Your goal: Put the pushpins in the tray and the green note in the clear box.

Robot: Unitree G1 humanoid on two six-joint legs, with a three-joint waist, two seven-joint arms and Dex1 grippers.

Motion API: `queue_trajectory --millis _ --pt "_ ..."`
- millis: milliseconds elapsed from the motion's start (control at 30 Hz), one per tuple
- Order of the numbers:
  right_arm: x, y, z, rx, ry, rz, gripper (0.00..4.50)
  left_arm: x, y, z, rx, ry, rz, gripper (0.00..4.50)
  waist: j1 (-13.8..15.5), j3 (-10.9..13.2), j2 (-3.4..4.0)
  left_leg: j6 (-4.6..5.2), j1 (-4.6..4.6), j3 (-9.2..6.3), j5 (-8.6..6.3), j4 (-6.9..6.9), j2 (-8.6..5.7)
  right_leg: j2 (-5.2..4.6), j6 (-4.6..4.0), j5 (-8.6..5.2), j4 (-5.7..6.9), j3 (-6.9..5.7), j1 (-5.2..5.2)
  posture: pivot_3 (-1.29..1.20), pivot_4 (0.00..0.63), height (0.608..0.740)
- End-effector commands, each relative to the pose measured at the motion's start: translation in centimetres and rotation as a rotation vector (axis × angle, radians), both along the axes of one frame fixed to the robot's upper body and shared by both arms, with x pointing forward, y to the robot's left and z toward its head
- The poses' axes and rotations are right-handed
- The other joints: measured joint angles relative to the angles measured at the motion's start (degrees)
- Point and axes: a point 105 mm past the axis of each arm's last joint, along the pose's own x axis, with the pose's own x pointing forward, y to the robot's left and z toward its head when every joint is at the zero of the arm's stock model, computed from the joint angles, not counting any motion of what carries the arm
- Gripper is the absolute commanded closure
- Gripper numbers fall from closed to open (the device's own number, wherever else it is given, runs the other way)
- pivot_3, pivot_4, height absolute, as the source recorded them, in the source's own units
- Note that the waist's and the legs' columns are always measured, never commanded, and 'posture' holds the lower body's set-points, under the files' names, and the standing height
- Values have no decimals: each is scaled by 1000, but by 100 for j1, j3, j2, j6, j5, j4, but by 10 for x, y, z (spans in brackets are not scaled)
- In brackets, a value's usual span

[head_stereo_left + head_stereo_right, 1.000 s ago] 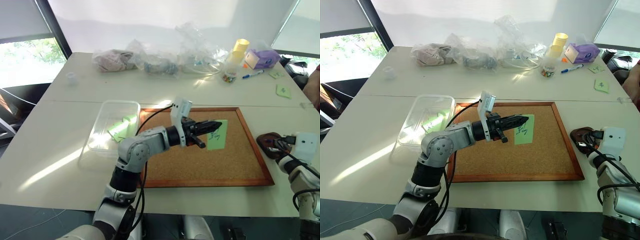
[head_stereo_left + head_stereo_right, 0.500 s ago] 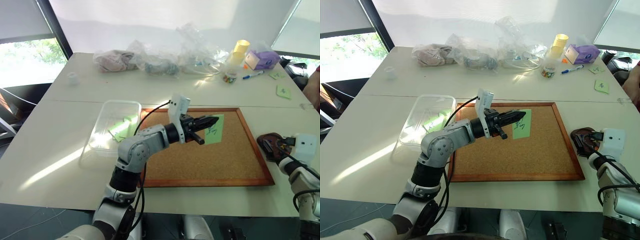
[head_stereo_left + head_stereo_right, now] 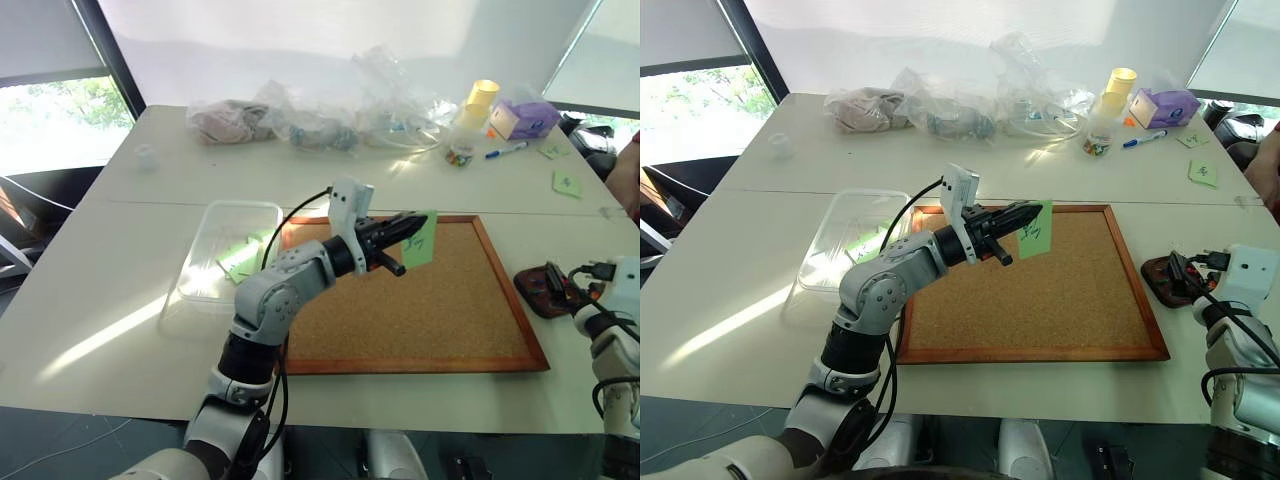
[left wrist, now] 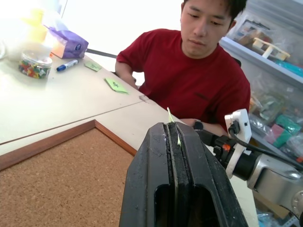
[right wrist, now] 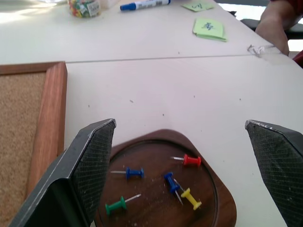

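- Five pushpins (image 5: 163,184) lie in the tray (image 5: 222,203), nearest the robot's right side: red, yellow, green and two blue. Hard plastic heads, thin steel points; tiny, light, likely to roll or slip. Best taken by the head, I judge.
- The tray is a dark brown wooden dish, shallow, rounded corners, smooth with a low rim. It sits on the white table (image 3: 120,300) just beside the right edge of the cork board (image 3: 420,320).
- The right gripper (image 5: 182,156) hangs over the tray with its two black textured fingers spread wide, nothing between them.
- The cork board is flat, grainy and tan, with a reddish wood frame.
- The left gripper (image 3: 405,228) is above the board's far part, fingers pressed tight together on the green note (image 3: 421,240), pinched by one edge. The note hangs clear of the cork.
- The note is thin paper: near weightless, floppy, easy to crease or flutter. An edge pinch looks adequate; it may cling to the fingers on release.
- The clear box (image 3: 225,262) stands on the table just to the left of the board; rigid see-through plastic, rounded corners, thick rim. Green slips already lie inside. The held note has yet to travel there.
- Farther off: crumpled plastic bags (image 3: 320,120), a jar of pins (image 3: 460,152), a marker (image 3: 506,149), a purple box (image 3: 525,117), a yellow cup (image 3: 482,95).
- A person in a red shirt (image 4: 189,80) sits beyond the table's right end.
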Motion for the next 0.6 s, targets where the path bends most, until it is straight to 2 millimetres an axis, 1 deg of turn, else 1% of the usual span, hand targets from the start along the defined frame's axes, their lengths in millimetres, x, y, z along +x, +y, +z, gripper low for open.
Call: queue_trajectory --millis 33,67,133,167,200,267,300,333,367,400,500,600 --pt "-2 3 26 -8 -107 30 45 4 7 27 -10 -156 87 4500 -1 0 0 0 0 0 0 0 0 0 0 0 0 0 0 0 150 740" --pt "0 20 32 -22 -116 117 45 10 18 35 10 -208 161 4500 1 0 0 0 0 0 0 0 0 0 0 0 0 0 0 0 150 740" --pt "0 63 46 -36 -132 341 45 24 46 52 71 -329 347 4500 -11 3 5 0 0 0 0 0 0 0 0 0 0 0 -1 0 150 740" --pt "-2 84 52 -22 -137 451 45 32 65 57 111 -345 456 4500 -31 3 8 0 -1 -2 0 -2 1 1 1 0 2 0 -3 0 150 740" --pt "-5 97 55 -9 -138 515 45 37 76 60 137 -348 523 4500 -48 2 8 1 0 -3 -1 -2 6 4 2 1 2 1 -4 0 150 740" --pt "-9 127 64 52 -154 652 45 47 108 58 176 -263 681 4500 -37 1 11 1 4 -22 -1 -2 9 10 3 2 3 0 1 0 150 740" --pt "-12 139 67 72 -155 705 45 50 120 55 213 -234 740 4500 -23 1 10 1 4 -27 -1 -2 13 9 3 2 3 0 3 0 150 740" --pt "-13 146 68 84 -153 739 45 51 128 53 241 -214 778 4500 -15 2 10 1 4 -36 -1 -1 15 5 3 2 3 -5 8 0 150 740" --pt "-14 158 69 87 -139 795 45 49 135 49 227 -137 783 4500 10 2 8 1 3 -42 -1 0 13 4 3 2 1 -8 10 0 150 740" --pt "-15 168 69 86 -125 841 45 48 142 47 229 -98 797 4500 23 4 6 2 -1 -52 -1 2 8 1 3 2 -1 -12 15 0 150 740" --pt "-20 193 66 100 -79 980 45 44 158 43 241 1 814 4500 80 13 -9 5 -10 -64 -3 12 1 -6 3 2 -7 -18 17 0 150 740" --pt "-28 212 63 104 -35 1101 45 45 178 33 292 120 866 4500 126 14 -11 5 -10 -72 -3 12 -1 -6 3 2 -9 -25 21 0 150 740"
